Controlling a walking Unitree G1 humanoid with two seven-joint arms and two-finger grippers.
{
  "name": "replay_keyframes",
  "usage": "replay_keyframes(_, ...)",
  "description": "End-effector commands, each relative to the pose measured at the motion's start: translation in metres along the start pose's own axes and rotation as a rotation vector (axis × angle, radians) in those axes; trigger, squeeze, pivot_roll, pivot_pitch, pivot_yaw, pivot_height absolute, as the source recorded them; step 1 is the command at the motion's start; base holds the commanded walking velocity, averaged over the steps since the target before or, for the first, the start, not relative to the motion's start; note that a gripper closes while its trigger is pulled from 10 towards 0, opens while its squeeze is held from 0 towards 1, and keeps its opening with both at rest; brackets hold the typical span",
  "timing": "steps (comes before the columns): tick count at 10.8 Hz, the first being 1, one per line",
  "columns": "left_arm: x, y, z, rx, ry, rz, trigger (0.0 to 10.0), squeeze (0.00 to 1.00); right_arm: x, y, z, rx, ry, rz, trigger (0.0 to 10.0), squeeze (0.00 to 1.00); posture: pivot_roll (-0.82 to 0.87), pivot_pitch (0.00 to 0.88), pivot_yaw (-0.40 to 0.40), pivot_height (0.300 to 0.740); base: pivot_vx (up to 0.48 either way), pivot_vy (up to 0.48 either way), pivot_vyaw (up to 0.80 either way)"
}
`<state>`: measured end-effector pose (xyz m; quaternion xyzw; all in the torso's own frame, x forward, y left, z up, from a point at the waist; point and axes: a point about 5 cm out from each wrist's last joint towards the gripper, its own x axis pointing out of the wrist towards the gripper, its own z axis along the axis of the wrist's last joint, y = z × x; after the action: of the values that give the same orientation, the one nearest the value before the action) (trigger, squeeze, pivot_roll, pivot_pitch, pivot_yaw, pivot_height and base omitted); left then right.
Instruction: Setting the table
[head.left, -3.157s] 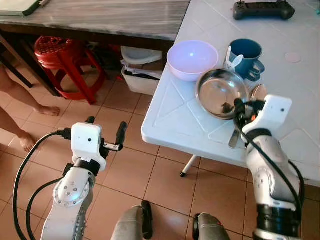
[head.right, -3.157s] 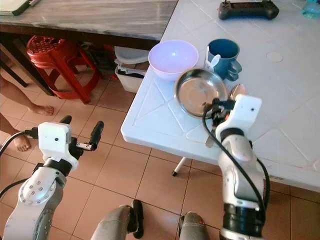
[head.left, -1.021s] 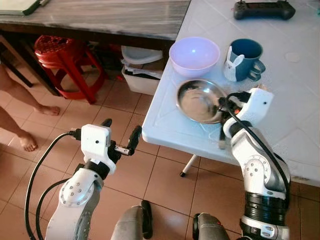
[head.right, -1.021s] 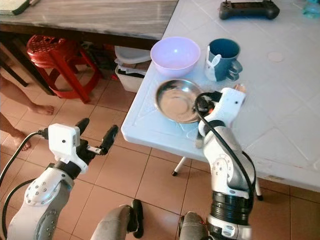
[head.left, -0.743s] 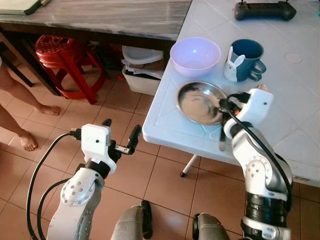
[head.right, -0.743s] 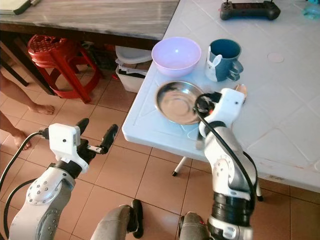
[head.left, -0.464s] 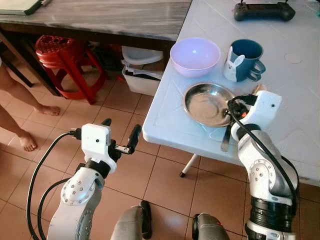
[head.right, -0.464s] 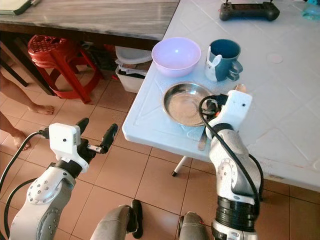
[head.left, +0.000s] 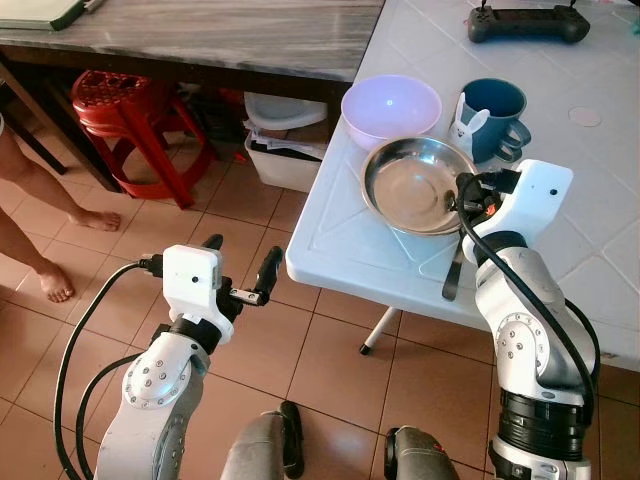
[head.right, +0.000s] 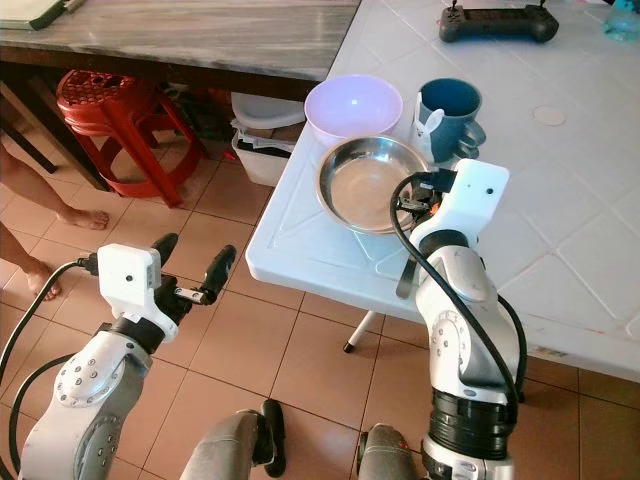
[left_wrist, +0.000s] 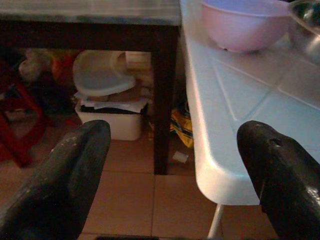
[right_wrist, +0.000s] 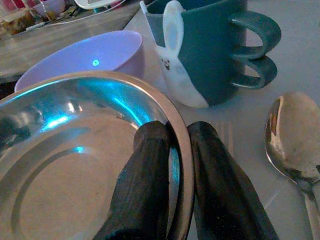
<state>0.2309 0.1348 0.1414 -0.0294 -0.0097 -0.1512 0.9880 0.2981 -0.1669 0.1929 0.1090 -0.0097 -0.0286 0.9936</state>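
At the far left a person's bare legs (head.left: 40, 210) stand on the tiled floor (head.left: 330, 370), beside a red plastic stool (head.left: 125, 115) tucked under a dark wooden surface (head.left: 230, 35). In front of the stool the left hand (head.left: 240, 268) hovers over the floor at about the height of the white surface (head.left: 360, 250), its two black fingers (left_wrist: 70, 170) spread wide apart and holding nothing; its wrist view looks toward the rounded corner of that white surface and a white lidded bin (left_wrist: 107, 107) under the wooden one. On the white surface, near its left edge, sits a pale purple bowl (head.left: 391, 106), and just in front of it the steel plate (head.left: 418, 184), tilted with its right side raised. The right hand (right_wrist: 176, 165) is clamped on the plate's right rim, one finger inside the dish and the other outside it. Just right of the bowl, behind the plate, stands a blue mug (head.left: 493, 115) with a white rabbit figure on its side and two loop handles. A spoon (right_wrist: 295, 145) lies on the surface next to the gripping fingers, and a utensil handle (head.left: 452, 272) sticks out toward the front edge below the right wrist. At the back of the white surface lies a black controller (head.left: 528, 20).
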Motion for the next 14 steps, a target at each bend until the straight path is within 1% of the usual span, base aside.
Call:
replay_keyframes(1,-0.003,0.010,-0.006,0.022,0.030,0.053,10.0,0.00,-0.004,0.003,0.002,-0.008,-0.026,0.023,0.0,0.00,0.00,0.189,0.087,0.740,0.000,0.000,0.00)
replay_keyframes(2,-0.004,0.016,-0.009,0.022,0.038,0.087,10.0,0.00,-0.008,0.002,-0.003,-0.019,-0.024,0.028,0.0,0.00,0.00,0.184,0.088,0.740,0.000,0.480,0.00)
replay_keyframes(3,-0.004,0.018,-0.010,0.022,0.044,0.102,10.0,0.00,-0.009,0.003,-0.004,-0.032,-0.029,0.037,0.0,0.00,0.00,0.181,0.088,0.740,0.000,0.480,0.00)
replay_keyframes(4,-0.001,0.023,-0.011,0.058,0.043,0.147,10.0,0.00,-0.010,0.004,-0.006,-0.049,-0.035,0.050,0.0,0.00,0.00,0.174,0.088,0.740,0.000,0.480,0.00)
replay_keyframes(6,0.003,0.021,-0.014,0.045,0.046,0.173,10.0,0.00,-0.008,0.004,-0.007,-0.055,-0.043,0.053,0.0,0.00,-0.01,0.163,0.084,0.740,0.000,0.480,0.00)
replay_keyframes(9,0.005,0.022,-0.012,0.075,0.027,0.180,10.0,0.00,-0.008,0.004,-0.009,-0.069,-0.050,0.058,0.0,0.00,-0.01,0.164,0.088,0.740,0.000,0.467,0.00)
replay_keyframes(10,0.006,0.021,-0.010,0.079,0.015,0.161,10.0,0.00,-0.009,0.004,-0.011,-0.071,-0.051,0.055,0.0,0.00,0.00,0.165,0.092,0.740,0.304,0.371,0.00)
replay_keyframes(14,0.010,0.016,-0.008,0.085,-0.002,0.135,10.0,0.00,-0.008,0.003,-0.011,-0.083,-0.065,0.057,0.0,0.00,-0.01,0.156,0.089,0.740,0.448,0.000,0.00)
